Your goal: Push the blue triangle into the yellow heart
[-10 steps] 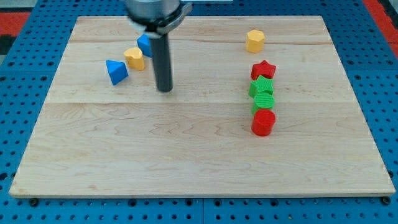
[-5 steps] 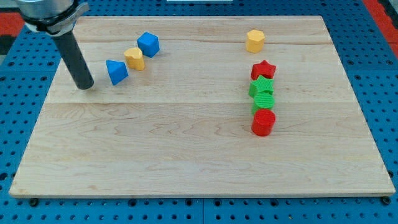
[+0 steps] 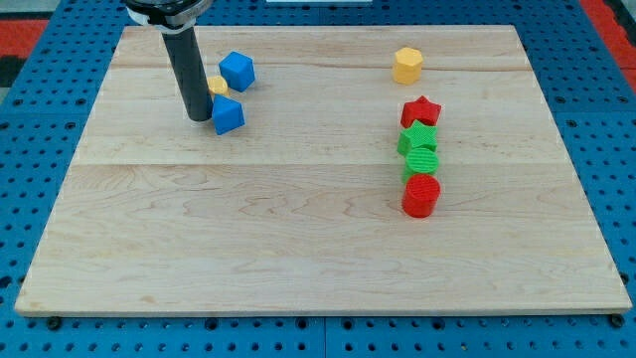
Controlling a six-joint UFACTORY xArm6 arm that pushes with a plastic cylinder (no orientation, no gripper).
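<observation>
The blue triangle (image 3: 229,115) lies at the board's upper left, touching the lower edge of the yellow heart (image 3: 217,86), which is partly hidden behind my rod. My tip (image 3: 199,117) rests on the board right against the blue triangle's left side. A blue cube-like block (image 3: 237,71) sits just to the upper right of the yellow heart.
A yellow hexagon block (image 3: 406,66) sits at the upper right. Below it runs a column: a red star (image 3: 420,110), two green blocks (image 3: 418,140) (image 3: 421,161) and a red cylinder (image 3: 420,195). The wooden board (image 3: 298,249) lies on a blue pegboard.
My tip swept right from the board's left side into the blue triangle. The triangle slid right and now sits under the yellow heart instead of to its left.
</observation>
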